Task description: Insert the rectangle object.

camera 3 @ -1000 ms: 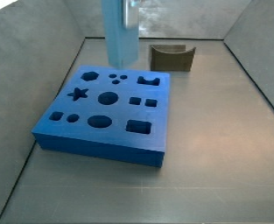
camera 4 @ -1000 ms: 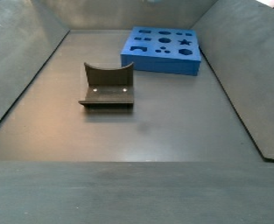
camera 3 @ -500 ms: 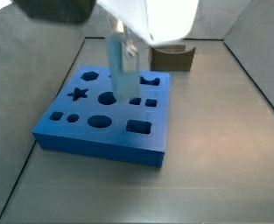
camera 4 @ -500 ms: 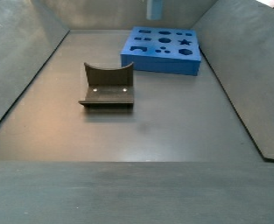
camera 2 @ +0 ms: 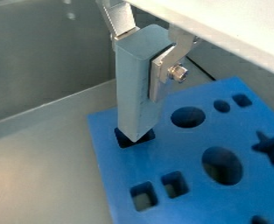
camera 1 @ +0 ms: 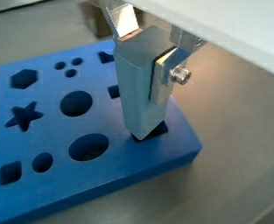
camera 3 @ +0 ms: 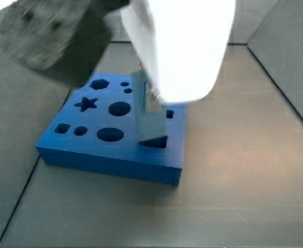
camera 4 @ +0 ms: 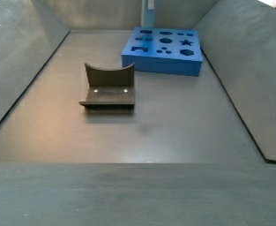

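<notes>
My gripper (camera 1: 149,52) is shut on the rectangle object (camera 1: 145,87), a pale blue-grey bar that it holds upright. The silver fingers (camera 1: 172,68) clamp its upper end. The bar's lower end hovers above the larger rectangular hole (camera 1: 158,133) near a corner of the blue board (camera 1: 57,131). I cannot tell how close it is. The other wrist view shows the same bar (camera 2: 137,87), gripper (camera 2: 145,52) and board (camera 2: 209,175). In a side view the bar (camera 3: 151,121) is held above the board (camera 3: 102,145) under my blurred arm. It also shows in a side view (camera 4: 148,16).
A dark olive block with a U-shaped notch (camera 4: 108,88) lies on the grey floor away from the board (camera 4: 164,51). Grey walls (camera 4: 22,79) enclose the floor on the sides. The board has several other shaped holes, among them a star (camera 1: 24,115).
The arm has carried the bar from above the board's far side down and across to the larger rectangular hole at the near corner. The arm now fills much of a side view.
</notes>
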